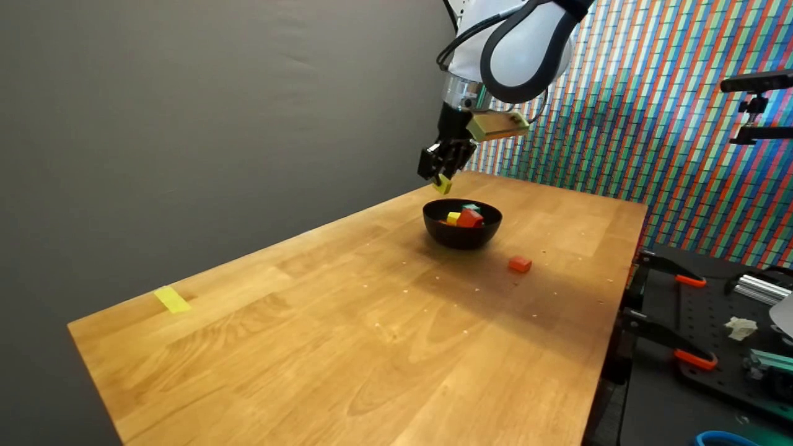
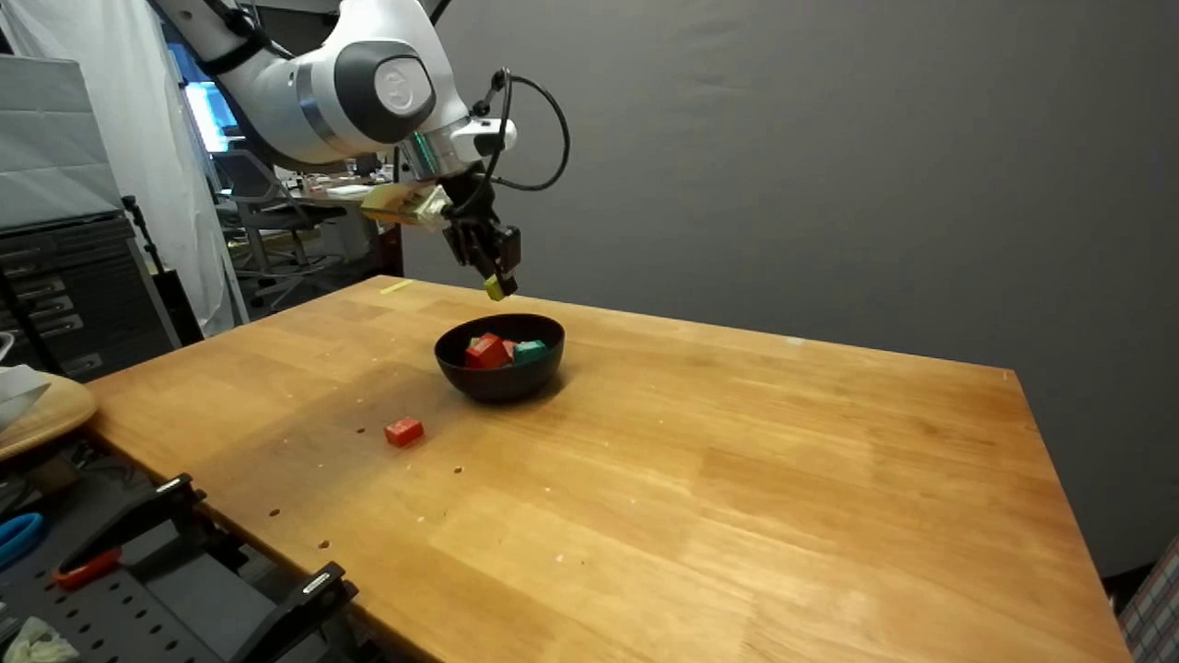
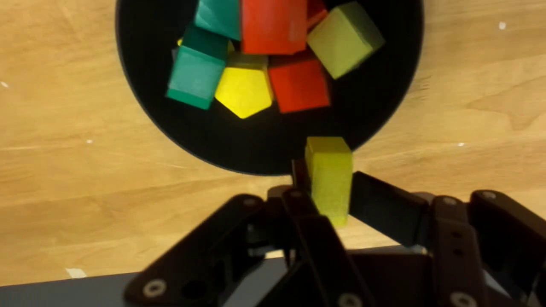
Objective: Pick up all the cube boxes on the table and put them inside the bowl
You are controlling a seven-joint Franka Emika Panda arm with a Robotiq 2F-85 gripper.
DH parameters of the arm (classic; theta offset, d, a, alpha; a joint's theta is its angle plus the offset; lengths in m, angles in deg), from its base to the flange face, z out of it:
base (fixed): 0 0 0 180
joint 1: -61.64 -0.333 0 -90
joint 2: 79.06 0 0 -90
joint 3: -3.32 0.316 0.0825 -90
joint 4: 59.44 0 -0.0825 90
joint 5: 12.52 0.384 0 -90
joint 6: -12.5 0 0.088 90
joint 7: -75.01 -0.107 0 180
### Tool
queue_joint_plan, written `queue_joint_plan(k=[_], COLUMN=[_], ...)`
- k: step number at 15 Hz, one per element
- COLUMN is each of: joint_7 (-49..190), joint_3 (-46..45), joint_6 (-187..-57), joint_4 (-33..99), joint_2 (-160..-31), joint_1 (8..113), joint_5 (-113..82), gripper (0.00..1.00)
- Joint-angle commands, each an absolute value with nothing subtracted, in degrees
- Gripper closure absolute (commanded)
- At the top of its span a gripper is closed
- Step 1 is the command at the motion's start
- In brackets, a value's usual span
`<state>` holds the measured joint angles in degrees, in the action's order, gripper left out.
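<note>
Gripper (image 3: 329,185) pinching a yellow cube (image 3: 331,175), higher than the bowl (image 1: 458,238); more cubes (image 3: 273,25) sit in it. A red cube (image 2: 403,432) lies on open bench (image 2: 737,497), in from every edge.

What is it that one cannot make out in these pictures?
Wrist view: bowl cut off by the top edge.
Wrist view: a yellow piece mostly hidden by green cubes; its shape is unclear.
Both exterior views: table cut off by the bottom edge.
An exterior view: pale specks too small to identify.
</note>
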<state>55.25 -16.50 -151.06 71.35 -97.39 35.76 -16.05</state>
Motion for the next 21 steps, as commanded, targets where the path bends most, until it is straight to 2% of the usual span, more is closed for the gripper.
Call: queue_joint_plan(k=[1,3,6,7,13,21], joint_7=[43.6,37.5,40.3,41.2,38.7,40.3], joint_3=[-17.4,-17.5,-12.0,-10.5,-5.8,0.9], joint_6=[-144.1,-140.6,-131.2,-128.9,-129.7,-129.1], joint_4=[64.9,63.7,65.4,66.6,66.6,79.6], joint_2=[-99.4,-98.9,-95.0,-93.5,-95.4,-83.7], joint_1=[34.9,34.7,38.6,39.7,43.9,49.7], joint_5=[-26.7,-32.7,-34.4,-34.4,-35.1,-23.5], gripper=[0.40,0.27,0.02,0.00,0.00,0.00])
